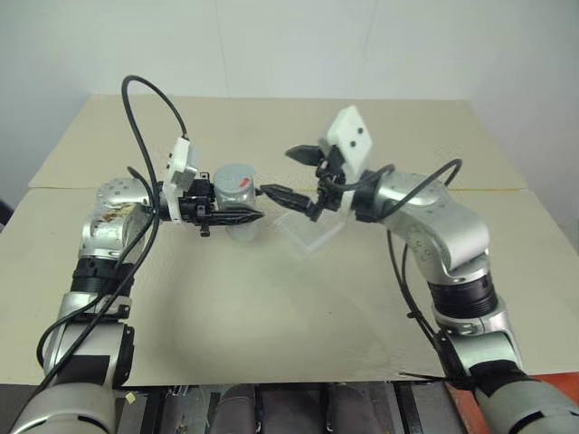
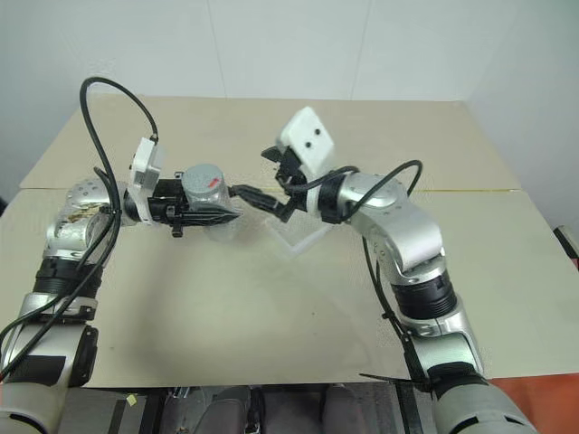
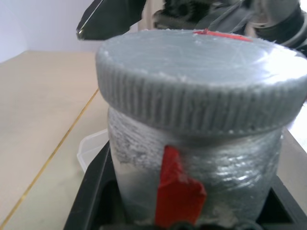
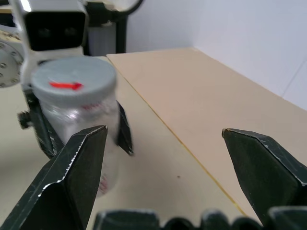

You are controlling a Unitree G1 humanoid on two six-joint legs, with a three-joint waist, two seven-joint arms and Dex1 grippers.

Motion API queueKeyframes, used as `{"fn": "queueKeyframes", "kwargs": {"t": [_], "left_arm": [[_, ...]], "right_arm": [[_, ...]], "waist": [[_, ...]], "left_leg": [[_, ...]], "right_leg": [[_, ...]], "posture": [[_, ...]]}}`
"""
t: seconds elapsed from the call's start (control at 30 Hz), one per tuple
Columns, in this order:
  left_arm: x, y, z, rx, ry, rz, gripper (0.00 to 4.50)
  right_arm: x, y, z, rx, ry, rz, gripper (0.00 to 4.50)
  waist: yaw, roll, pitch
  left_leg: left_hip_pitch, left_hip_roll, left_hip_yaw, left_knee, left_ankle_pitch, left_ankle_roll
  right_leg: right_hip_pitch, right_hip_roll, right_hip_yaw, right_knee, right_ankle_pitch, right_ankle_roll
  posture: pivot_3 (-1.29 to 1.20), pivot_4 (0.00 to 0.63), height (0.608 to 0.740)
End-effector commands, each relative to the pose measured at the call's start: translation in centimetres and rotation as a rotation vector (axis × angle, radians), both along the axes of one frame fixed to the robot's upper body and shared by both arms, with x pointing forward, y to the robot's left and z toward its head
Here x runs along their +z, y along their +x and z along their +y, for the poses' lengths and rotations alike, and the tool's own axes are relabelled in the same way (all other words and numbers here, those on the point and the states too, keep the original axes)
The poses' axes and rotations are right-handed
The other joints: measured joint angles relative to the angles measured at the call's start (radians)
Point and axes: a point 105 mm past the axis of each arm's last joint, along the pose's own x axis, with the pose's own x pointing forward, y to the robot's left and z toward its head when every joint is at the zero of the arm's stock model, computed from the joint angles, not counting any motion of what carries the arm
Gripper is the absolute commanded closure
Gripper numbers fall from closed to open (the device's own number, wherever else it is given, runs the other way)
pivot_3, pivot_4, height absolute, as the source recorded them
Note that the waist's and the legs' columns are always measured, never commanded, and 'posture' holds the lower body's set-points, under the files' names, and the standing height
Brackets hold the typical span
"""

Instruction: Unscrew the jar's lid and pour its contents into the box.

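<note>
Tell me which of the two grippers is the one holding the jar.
The left gripper: its black fingers are shut around the jar, lid still on. The right gripper stands open beside it, holding nothing.

Lighting even and bright, diffuse from overhead. Table [image 1: 271,298] pale, no hard glare. Soft, faint shadows lie under both arms in the head views. Head views sharp across the frame; slight bowing toward the edges. Left wrist view: jar [image 3: 196,158] and lid [image 3: 201,81] close and fairly sharp, background soft. Right wrist view: jar smeared and blurred, near fingers [image 4: 67,177] crisp, wall washed out to white.
</note>
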Motion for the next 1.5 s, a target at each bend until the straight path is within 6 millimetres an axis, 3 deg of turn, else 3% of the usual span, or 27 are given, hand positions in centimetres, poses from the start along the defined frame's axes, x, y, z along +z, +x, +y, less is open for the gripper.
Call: {"fn": "queueKeyframes", "kwargs": {"t": [0.03,0.2,0.3,0.6,0.73,0.9,1.5], "left_arm": [[0.7,-0.5,0.2,-0.011,0.0,-0.029,2.57],[0.2,0.4,-0.4,0.026,0.008,-0.025,2.57],[0.1,0.8,-1.1,0.019,0.001,-0.026,2.57],[0.4,1.0,-2.1,-0.007,-0.011,-0.029,2.57],[0.4,1.0,-2.0,-0.008,-0.01,-0.031,2.57],[0.2,0.7,-1.6,-0.006,-0.005,-0.024,2.57],[0.0,0.1,0.2,0.014,0.026,-0.02,2.57]], "right_arm": [[1.1,-0.5,-0.8,-0.005,0.019,-0.045,0.03],[2.0,-3.5,-0.1,0.175,0.045,-0.056,0.03],[2.8,-4.1,1.2,0.212,0.063,-0.073,0.03],[2.8,-2.7,5.0,0.17,0.02,-0.115,0.03],[2.2,-1.9,5.7,0.141,-0.002,-0.113,0.03],[2.1,-0.9,4.9,0.087,0.006,-0.102,0.03],[1.1,-0.8,-0.3,0.013,0.023,-0.05,0.03]], "waist": [[-0.001,0.0,0.0],[0.0,0.0,0.0],[-0.001,0.0,0.0],[-0.003,0.0,0.0],[-0.003,0.0,0.0],[-0.002,0.0,0.0],[0.0,0.0,0.0]], "left_leg": [[0.0,0.0,0.0,0.0,0.0,0.0],[0.0,0.0,0.0,0.0,0.0,0.0],[0.0,0.0,0.0,0.0,0.0,0.001],[0.0,0.0,0.0,0.0,0.0,0.0],[0.0,0.0,0.0,0.0,0.0,0.0],[0.0,0.0,0.0,0.0,0.0,0.0],[0.0,0.0,0.0,0.0,0.0,0.0]], "right_leg": [[0.0,0.0,0.0,0.0,0.0,0.0],[0.0,0.0,0.0,0.0,0.0,0.0],[0.0,0.0,0.0,0.0,0.0,0.0],[0.0,0.0,0.0,0.0,0.0,0.0],[0.0,0.0,0.0,0.0,0.0,0.0],[0.0,0.0,0.0,0.0,0.0,0.0],[0.0,0.0,0.0,0.0,0.0,0.0]], "posture": [[0.0,0.15,0.74],[0.0,0.15,0.74],[0.0,0.15,0.74],[0.0,0.15,0.74],[0.0,0.15,0.74],[0.0,0.15,0.74],[0.0,0.15,0.74]]}}
